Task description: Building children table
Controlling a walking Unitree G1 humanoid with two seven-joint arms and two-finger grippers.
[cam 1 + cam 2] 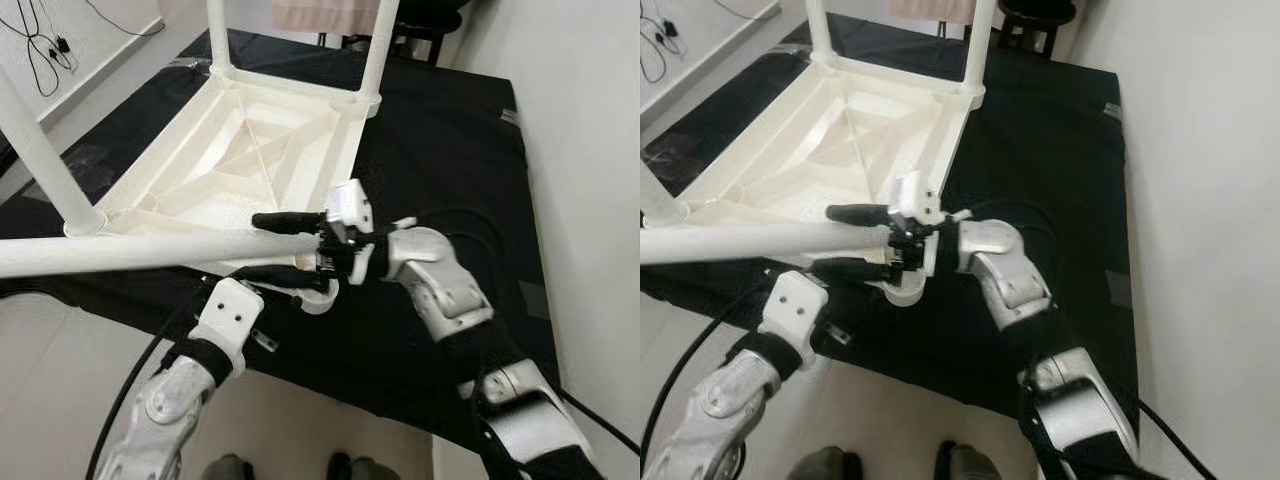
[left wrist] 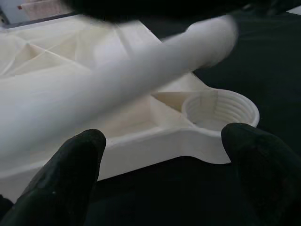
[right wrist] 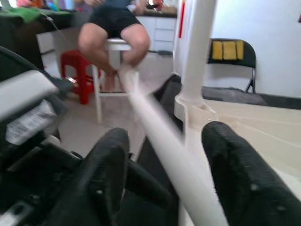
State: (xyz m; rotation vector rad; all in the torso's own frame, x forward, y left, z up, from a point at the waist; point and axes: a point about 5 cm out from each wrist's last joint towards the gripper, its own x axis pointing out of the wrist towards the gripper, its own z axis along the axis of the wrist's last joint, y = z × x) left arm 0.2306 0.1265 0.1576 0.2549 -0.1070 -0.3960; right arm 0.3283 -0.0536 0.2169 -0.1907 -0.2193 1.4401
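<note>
The white children's table [image 1: 250,150] lies upside down on a black mat [image 1: 440,150]. Three legs stand screwed into it: two at the far corners [image 1: 378,50] and one at the left corner [image 1: 45,150]. Its near corner has a bare threaded socket [image 2: 218,110]. My right gripper [image 1: 255,248] is open around one end of a loose white leg [image 1: 120,255]. The leg lies level just above that socket and runs off to my left. My left gripper [image 2: 160,155] is open below the leg, its fingers [image 2: 70,165] either side of the socket corner.
The mat's near edge drops to pale floor by my feet [image 1: 225,468]. A white wall [image 1: 590,150] runs close on the right. Cables [image 1: 45,45] lie on the floor at the far left. A person sits on a stool [image 3: 113,33] beyond the table, next to a red stool [image 3: 77,70].
</note>
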